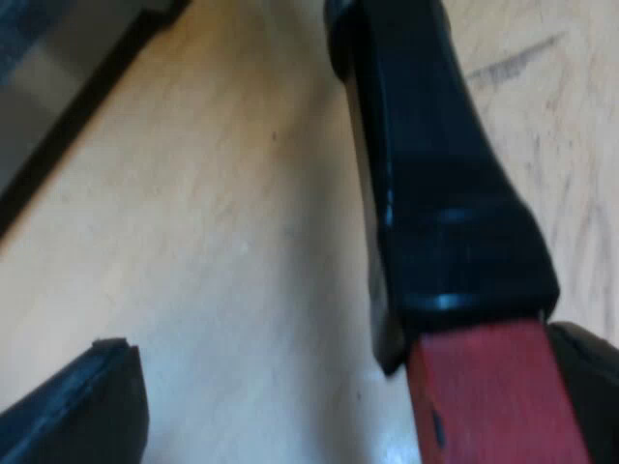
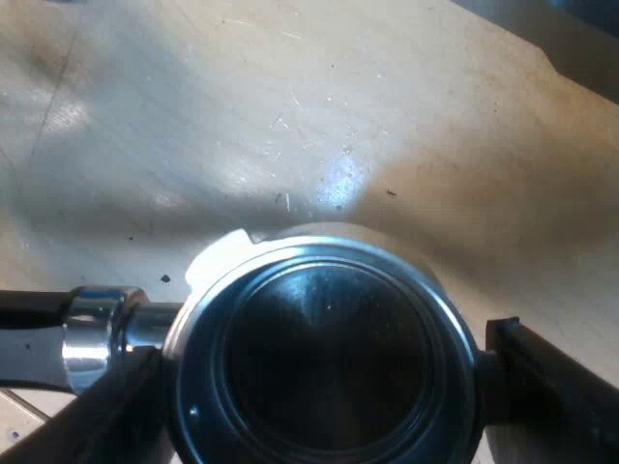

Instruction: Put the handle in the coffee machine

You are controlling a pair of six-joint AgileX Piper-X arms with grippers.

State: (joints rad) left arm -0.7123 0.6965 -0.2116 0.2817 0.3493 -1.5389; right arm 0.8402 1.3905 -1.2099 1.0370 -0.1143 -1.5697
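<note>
The holder's dark handle (image 1: 435, 193) runs across the wooden table (image 1: 222, 222), and its red end (image 1: 493, 396) is close to me. My left gripper (image 1: 338, 396) is open around that red end: one finger (image 1: 87, 411) stands well off from it, the other finger (image 1: 590, 377) is right against it. In the right wrist view I look down into the holder's round metal basket (image 2: 324, 358). My right gripper (image 2: 329, 396) is shut on it, with a black finger (image 2: 546, 387) pressing the rim on one side and the other finger (image 2: 106, 420) under the shiny neck (image 2: 102, 333).
A dark grey slab with a black edge (image 1: 58, 87) lies on the table beyond the left gripper. Another dark shape (image 2: 580, 43) sits at the table's edge beyond the basket. Light wood (image 2: 290, 126) stretches between them.
</note>
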